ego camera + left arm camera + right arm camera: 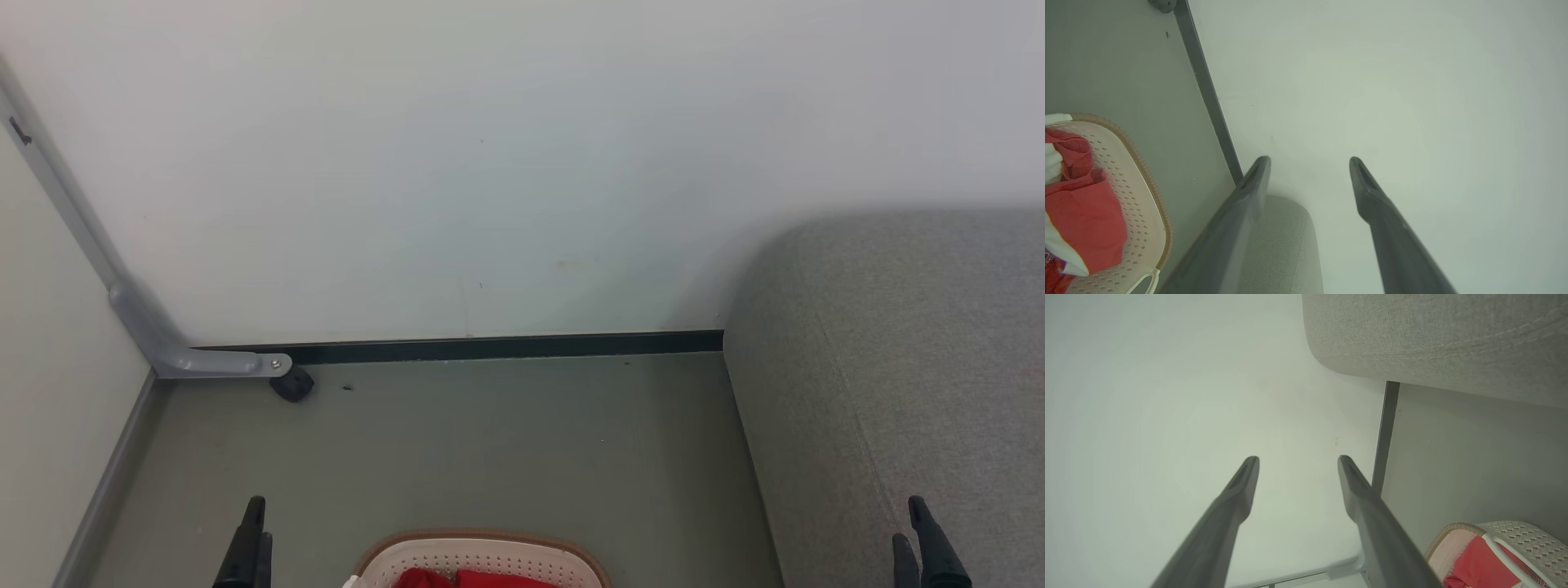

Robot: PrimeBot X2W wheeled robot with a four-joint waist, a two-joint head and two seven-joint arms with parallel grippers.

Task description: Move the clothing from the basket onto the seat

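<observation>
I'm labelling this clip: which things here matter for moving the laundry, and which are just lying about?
Part of the job: clothing, basket, seat.
Just lying about: grey metal leg, castor wheel, black skirting.

The cream-white plastic basket with small holes and a brown rim (490,559) stands on the floor (490,433) between the left fingers (249,539) and the right fingers (935,539), nearer to the left ones. The soft bright red clothing with white trim (482,580) lies crumpled inside it. The large grey woven-fabric seat (898,367) extends ahead of the right fingers, apart from the basket.
</observation>
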